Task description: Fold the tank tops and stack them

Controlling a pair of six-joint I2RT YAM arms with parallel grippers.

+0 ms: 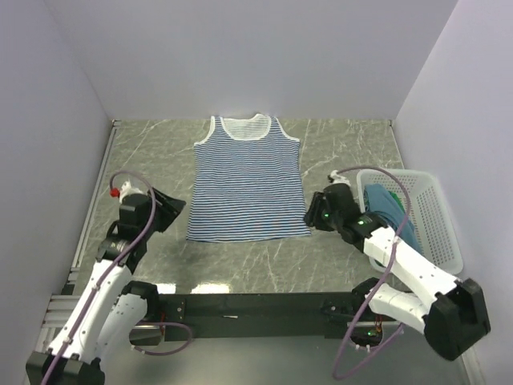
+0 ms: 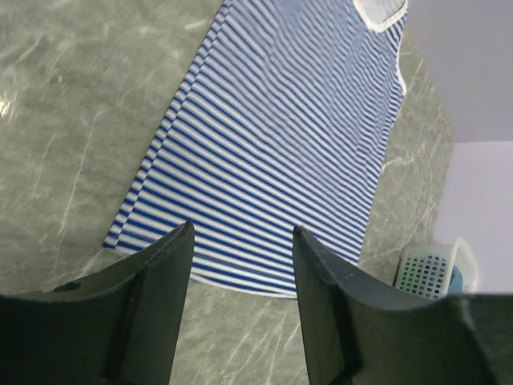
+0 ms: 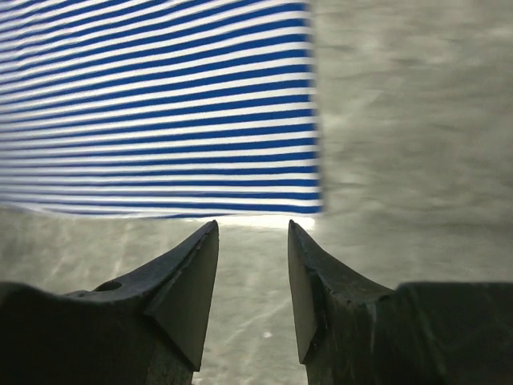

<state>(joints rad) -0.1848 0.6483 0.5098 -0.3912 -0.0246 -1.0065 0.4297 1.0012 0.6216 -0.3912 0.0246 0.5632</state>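
Note:
A navy-and-white striped tank top point(image 1: 249, 181) lies flat in the middle of the table, white neckline at the far end, hem toward me. It shows in the left wrist view point(image 2: 288, 136) and the right wrist view point(image 3: 160, 104). My left gripper point(image 1: 178, 207) hovers open just off the hem's left corner, its jaws point(image 2: 243, 230) empty. At the hem's right corner my right gripper point(image 1: 309, 215) is open too, nothing between its fingers point(image 3: 252, 226). A teal-blue tank top point(image 1: 390, 210) lies bunched in the basket.
A white mesh basket point(image 1: 433, 216) stands at the table's right edge, close behind my right arm; it also shows in the left wrist view point(image 2: 429, 269). Grey walls enclose the marbled table point(image 1: 152, 152) on three sides.

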